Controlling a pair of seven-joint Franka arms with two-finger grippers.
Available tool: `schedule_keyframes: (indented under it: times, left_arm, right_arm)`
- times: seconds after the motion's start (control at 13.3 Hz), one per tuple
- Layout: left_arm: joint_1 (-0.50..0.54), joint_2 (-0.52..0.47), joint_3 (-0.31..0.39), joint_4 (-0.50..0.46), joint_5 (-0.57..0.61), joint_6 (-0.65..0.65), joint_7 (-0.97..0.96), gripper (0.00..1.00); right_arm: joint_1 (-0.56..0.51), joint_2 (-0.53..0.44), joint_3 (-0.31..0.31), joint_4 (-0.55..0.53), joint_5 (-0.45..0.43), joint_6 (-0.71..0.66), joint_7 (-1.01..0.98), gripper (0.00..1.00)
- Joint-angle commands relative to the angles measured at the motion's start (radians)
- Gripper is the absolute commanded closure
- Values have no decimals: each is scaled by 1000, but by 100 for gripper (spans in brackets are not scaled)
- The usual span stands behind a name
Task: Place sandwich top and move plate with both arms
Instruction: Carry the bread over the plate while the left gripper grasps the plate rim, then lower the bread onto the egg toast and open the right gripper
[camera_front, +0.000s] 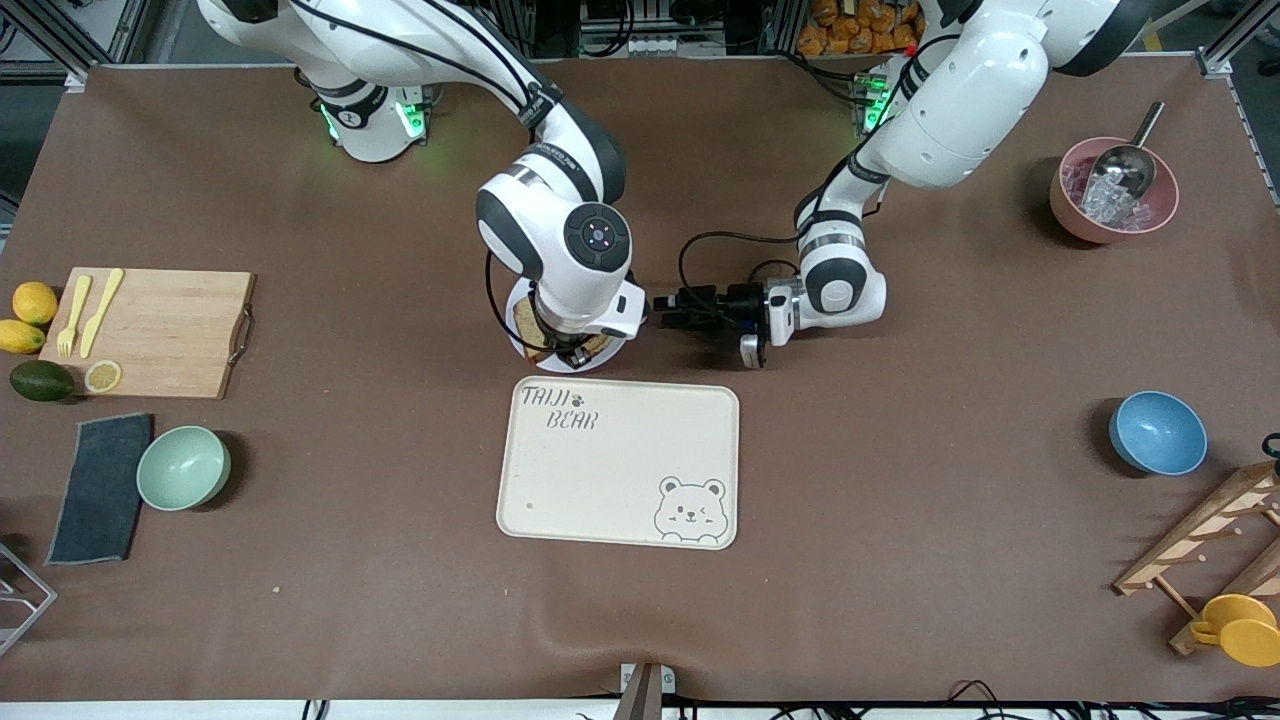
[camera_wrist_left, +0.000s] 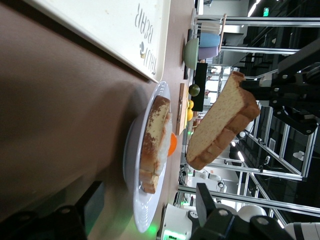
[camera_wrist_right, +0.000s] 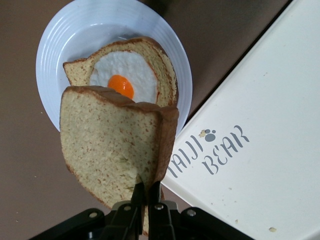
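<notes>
The plate (camera_front: 597, 361) lies just farther from the front camera than the bear tray (camera_front: 620, 465). On it lies a bread slice topped with a fried egg (camera_wrist_right: 125, 75). My right gripper (camera_wrist_right: 147, 192) is shut on the crust edge of the sandwich top (camera_wrist_right: 120, 145) and holds it tilted just above the egg slice. In the front view the right gripper (camera_front: 573, 355) and wrist hide most of both slices. My left gripper (camera_front: 662, 305) is low beside the plate, toward the left arm's end. It is open, and nothing lies between its fingers. The sandwich top also shows in the left wrist view (camera_wrist_left: 222, 127).
A cutting board (camera_front: 150, 330) with cutlery, lemons and an avocado, a dark cloth (camera_front: 100, 488) and a mint bowl (camera_front: 183, 467) lie toward the right arm's end. A pink bowl with a scoop (camera_front: 1113, 190), a blue bowl (camera_front: 1158, 432) and a wooden rack (camera_front: 1210, 540) lie toward the left arm's end.
</notes>
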Motion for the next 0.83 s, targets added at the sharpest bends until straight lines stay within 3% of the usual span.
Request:
schedule_keyframes:
  times: [0.0,0.3,0.38,0.45,0.75]
  left_arm:
    - [-40,52,0,30,-72,13,58,22]
    - [-54,73,2,39,-73,15,72,35]
    - [-63,73,2,45,-73,25,72,38]
    - [-66,75,2,51,-73,42,72,40]
    - [-76,90,2,67,-75,49,71,43]
  right_arm:
    - [5,40,10,21,-25,-10,-18,100]
    - [16,46,13,7,-16,-14,-39,100]
    - [34,47,13,7,-13,-13,-31,65]
    - [47,47,13,7,-11,-13,-28,1]
    - [16,29,13,21,-5,-16,-30,0]
